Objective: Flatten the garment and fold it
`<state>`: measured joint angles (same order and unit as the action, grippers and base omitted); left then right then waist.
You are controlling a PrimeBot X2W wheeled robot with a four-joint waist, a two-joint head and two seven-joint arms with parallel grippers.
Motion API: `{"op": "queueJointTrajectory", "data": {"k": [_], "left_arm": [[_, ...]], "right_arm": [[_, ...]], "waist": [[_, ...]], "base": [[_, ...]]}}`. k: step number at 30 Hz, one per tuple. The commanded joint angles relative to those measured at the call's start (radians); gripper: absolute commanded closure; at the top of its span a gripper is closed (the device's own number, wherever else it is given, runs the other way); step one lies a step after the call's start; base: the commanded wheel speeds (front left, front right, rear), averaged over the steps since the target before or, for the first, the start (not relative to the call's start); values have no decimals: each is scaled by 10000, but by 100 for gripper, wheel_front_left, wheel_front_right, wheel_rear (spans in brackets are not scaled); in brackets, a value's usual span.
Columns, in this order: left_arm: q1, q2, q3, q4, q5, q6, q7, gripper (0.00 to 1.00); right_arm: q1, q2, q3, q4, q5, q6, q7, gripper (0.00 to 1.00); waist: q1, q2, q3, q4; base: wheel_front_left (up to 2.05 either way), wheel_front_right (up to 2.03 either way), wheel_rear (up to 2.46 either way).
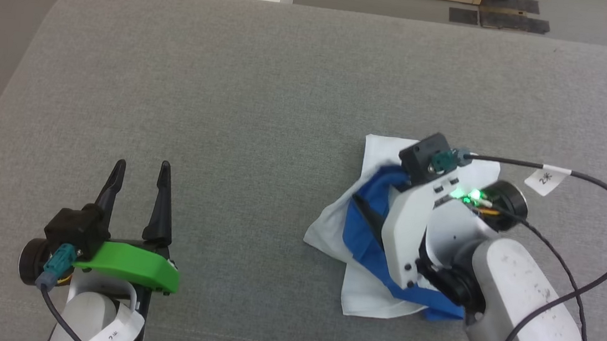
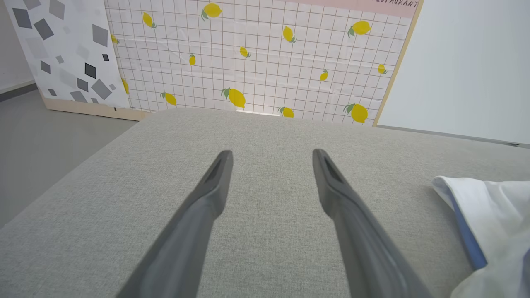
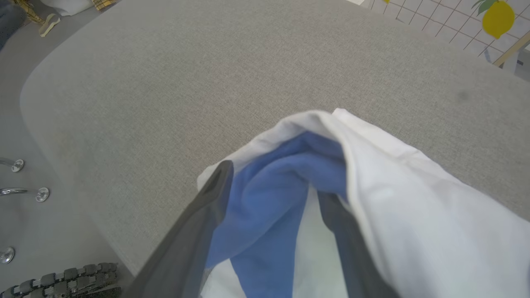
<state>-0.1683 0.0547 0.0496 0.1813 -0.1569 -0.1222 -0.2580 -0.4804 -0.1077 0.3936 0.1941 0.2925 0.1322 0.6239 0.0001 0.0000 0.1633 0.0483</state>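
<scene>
Garment [image 1: 331,226]: we find it at the lower right of the head view, bunched on the grey padded surface [image 1: 232,102], well apart from the surface's edges. It is a crumpled heap, not spread. White body cloth lies in overlapping flaps, and a bright blue band twists through the middle. We cannot make out a clear sleeve or collar shape.

Right gripper [image 3: 273,182]: it is held above the heap. In the right wrist view its two dark fingers stand wide apart, with a loose blue fold hanging in the gap and white cloth lapping over the finger on the right. We see nothing pinched, and we judge that the cloth merely rests against the fingers. The right arm [image 1: 524,303] leans over the pile from the lower right corner and hides part of it. We judge this to be a raised reach, suited to searching the bundle for an edge or a sleeve to pull out.

Left gripper [image 1: 142,165]: it is at the lower left of the head view, with fingers spread wide and holding nothing. It hovers over bare surface, well apart from the cloth. In the left wrist view the garment's white edge with its blue trim shows at the far right. We judge this arm to be parked, ready to take a second corner.

Progress: flattening is barely begun by our reading, and no fold is made yet.
</scene>
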Motion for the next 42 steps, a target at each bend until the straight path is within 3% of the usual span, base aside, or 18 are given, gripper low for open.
{"op": "queueJointTrajectory", "data": {"k": [1, 9, 20, 31, 35, 42], "left_arm": [[85, -44, 3, -2, -28, 5, -38, 0], [143, -44, -60, -59, -71, 24, -38, 0], [496, -45, -29, -56, -103, 82, -38, 0], [729, -45, -7, -189, -66, 77, -38, 0], [775, -45, -10, -226, -53, 65, -38, 0], [797, -45, -45, -234, -31, 51, -38, 0]], "right_arm": [[285, -116, 51, -62, 117, -15, 278, 0], [918, -563, 370, -513, 664, -15, 1465, 0], [1994, -1077, -76, -2880, 1228, -15, 1667, 0], [3412, -416, -2542, -4682, 17, -15, -57, 0], [3804, 71, -3481, -4417, -540, -15, -1630, 0], [4109, 382, -4113, -3701, -927, -15, -3042, 0]], "waist": [[-1, 0, -95, -63], [-1, 0, -154, -9], [-1, 0, -597, 23], [-1, 0, -844, -68], [-1, 0, -892, -125], [-1, 0, -950, -139]], "base": [[0, 0, 0], [0, 0, 0], [0, 0, 0], [0, 0, 0], [0, 0, 0], [0, 0, 0]]}}
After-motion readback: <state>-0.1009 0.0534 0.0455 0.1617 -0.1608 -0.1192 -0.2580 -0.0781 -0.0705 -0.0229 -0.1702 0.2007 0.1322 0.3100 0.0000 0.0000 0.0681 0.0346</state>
